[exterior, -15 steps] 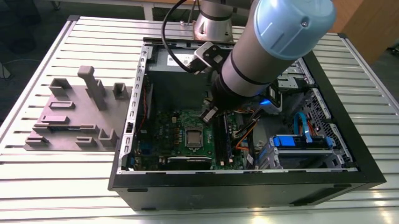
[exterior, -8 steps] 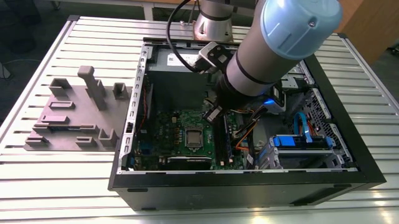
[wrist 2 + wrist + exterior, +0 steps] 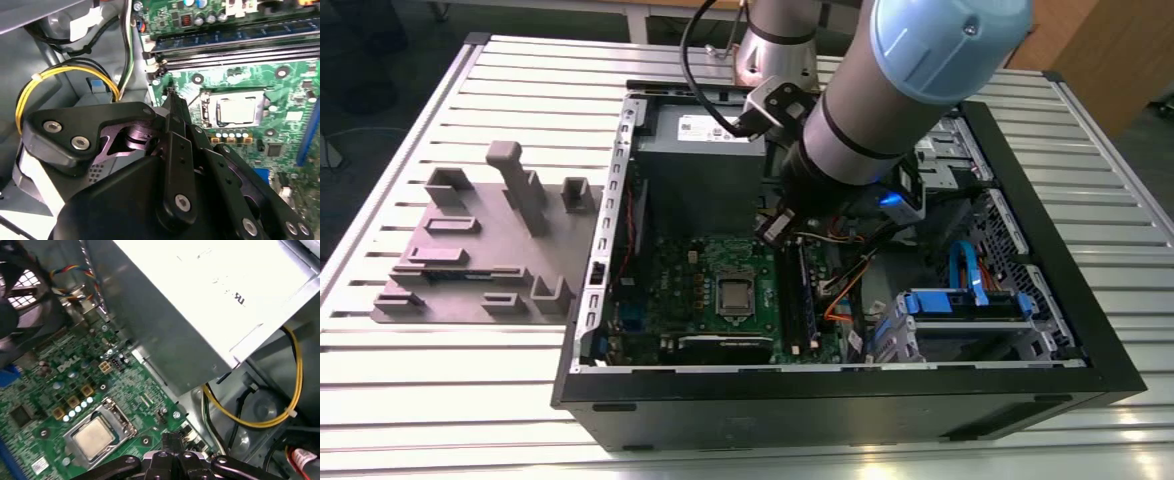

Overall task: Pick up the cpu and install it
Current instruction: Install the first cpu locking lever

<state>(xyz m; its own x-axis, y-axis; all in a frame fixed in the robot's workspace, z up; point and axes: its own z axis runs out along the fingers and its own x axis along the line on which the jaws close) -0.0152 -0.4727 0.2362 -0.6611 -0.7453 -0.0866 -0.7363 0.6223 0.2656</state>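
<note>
— Second wrist view: cpu (image 3: 239, 110) already seated in socket, gripper (image 3: 172, 100) just beside, jaws pinched together, empty.
— Install step, then; next calls for latching frame, judging by this.

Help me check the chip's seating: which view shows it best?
The first wrist view: the cpu lies unobstructed in its socket frame. The second wrist view shows it too, beyond the gripper. In the exterior view it's small.

The cpu (image 3: 93, 438) sits in its socket on the motherboard (image 3: 65, 390), beside the power supply (image 3: 200, 305); the gripper (image 3: 172, 450) hovers near.
</note>
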